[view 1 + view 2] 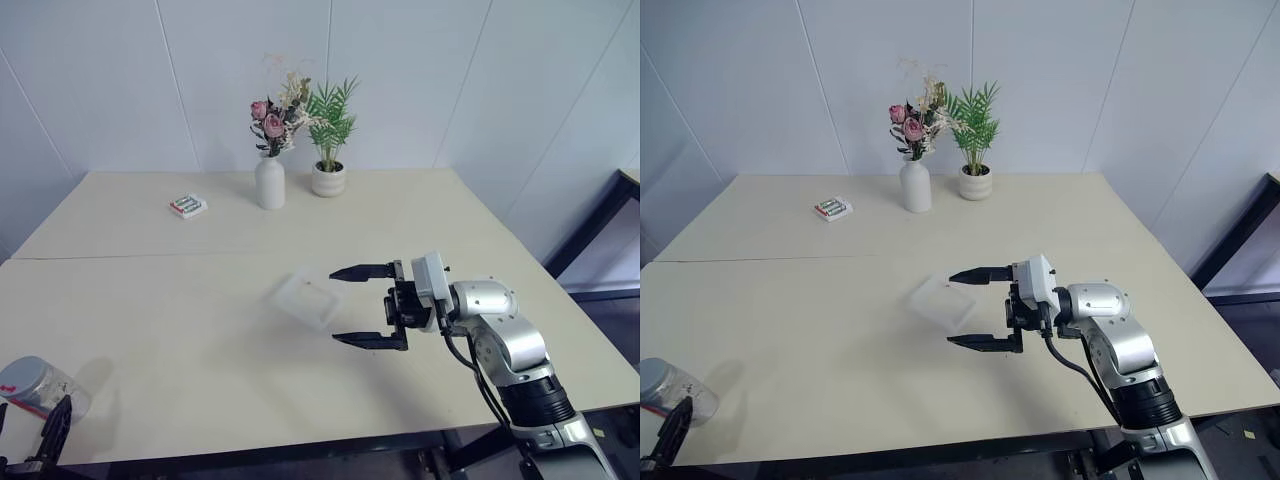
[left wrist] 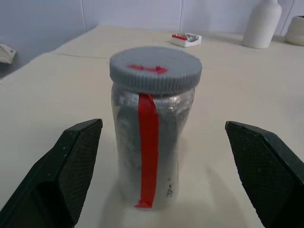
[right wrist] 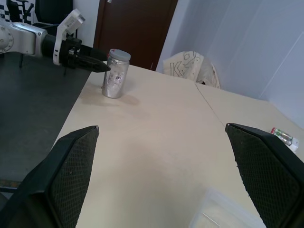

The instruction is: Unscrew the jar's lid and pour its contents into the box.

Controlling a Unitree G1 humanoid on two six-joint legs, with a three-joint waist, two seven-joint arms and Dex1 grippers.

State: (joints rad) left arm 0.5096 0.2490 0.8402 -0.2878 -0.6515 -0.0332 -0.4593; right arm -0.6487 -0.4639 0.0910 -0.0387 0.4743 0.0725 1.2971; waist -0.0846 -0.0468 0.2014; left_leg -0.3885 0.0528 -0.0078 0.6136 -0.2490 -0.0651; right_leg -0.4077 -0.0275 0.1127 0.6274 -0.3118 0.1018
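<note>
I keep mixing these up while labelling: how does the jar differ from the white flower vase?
The jar is silvery with a red stripe and a grey lid; the vase is plain white, open-topped, holding flowers. The jar stands at the table's near left corner, the vase near the far edge. Both stand upright.

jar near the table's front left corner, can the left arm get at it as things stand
Probably yes. The left gripper is open, its fingers either side of the upright jar without touching it, and nothing stands between them. The lid is on.

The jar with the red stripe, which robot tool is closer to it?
Left. The left tool sits open right in front of the jar, fingers either side. The right tool hangs far off, beside the box.
</note>
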